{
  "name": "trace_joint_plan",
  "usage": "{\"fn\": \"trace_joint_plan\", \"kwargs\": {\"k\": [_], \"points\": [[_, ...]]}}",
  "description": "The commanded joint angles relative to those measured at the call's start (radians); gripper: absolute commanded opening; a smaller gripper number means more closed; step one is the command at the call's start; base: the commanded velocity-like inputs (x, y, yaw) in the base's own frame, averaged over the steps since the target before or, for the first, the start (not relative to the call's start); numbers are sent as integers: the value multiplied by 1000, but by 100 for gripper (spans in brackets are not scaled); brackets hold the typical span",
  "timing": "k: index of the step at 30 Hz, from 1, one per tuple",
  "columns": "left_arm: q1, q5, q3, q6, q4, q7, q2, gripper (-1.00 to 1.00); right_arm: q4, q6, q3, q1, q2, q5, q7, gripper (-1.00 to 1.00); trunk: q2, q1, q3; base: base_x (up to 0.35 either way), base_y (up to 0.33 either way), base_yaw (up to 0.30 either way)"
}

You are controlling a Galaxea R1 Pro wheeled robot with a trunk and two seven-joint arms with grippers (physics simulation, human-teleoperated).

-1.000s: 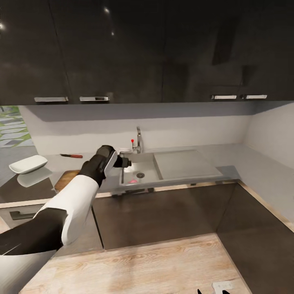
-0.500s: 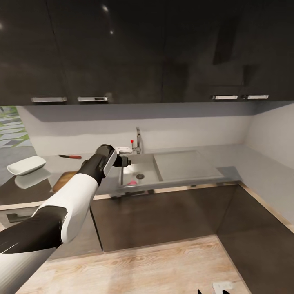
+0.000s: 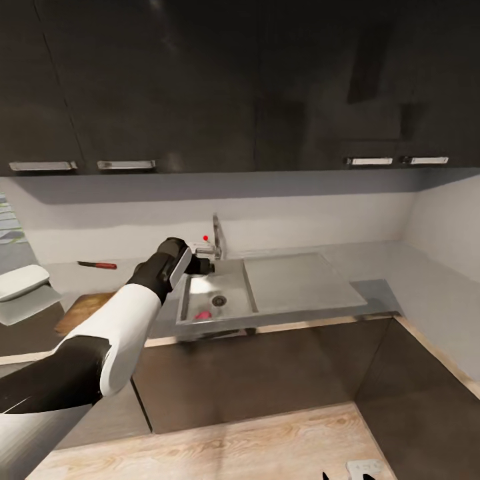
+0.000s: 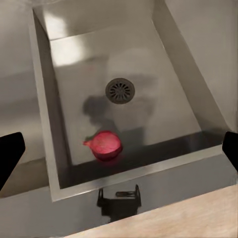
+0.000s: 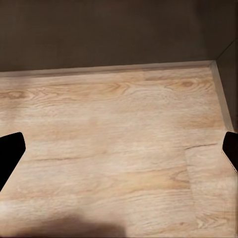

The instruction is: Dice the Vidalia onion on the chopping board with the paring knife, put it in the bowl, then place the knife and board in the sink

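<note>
Left wrist view: wide-open left end effector hovers above the onion near the sink's front wall; it may roll away.

A reddish onion lies in the grey sink, near its round drain. The red-handled paring knife rests on the countertop beyond the wooden chopping board. The white bowl sits beside them.

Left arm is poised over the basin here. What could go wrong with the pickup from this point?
1. The round reddish onion lies near the grey sink's near wall, leaving little finger room on that side.
2. A round onion may roll toward the round drain if nudged.
3. The open left end effector sits high above it; a long descent could drift.
</note>
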Motion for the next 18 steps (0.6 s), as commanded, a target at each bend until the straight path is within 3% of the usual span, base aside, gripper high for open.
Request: {"fn": "trace_joint_plan", "kwargs": {"k": [1, 6, 12, 18], "points": [[0, 2, -3, 4, 0, 5, 0, 100, 1, -3, 2, -1, 0, 0, 1, 100, -2, 1, -2, 300, -176, 0], [7, 16, -1, 4, 2, 5, 0, 100, 1, -3, 2, -1, 0, 0, 1, 100, -2, 1, -4, 203, -119, 0], [30, 120, 0, 3, 62, 7, 1, 100, 1, -2, 2, -1, 0, 0, 1, 100, -2, 1, -12, 28, -16, 0], [37, 142, 0, 3, 72, 6, 2, 100, 1, -2, 2, -1, 0, 0, 1, 100, -2, 1, -21, 1, -1, 0]]}}
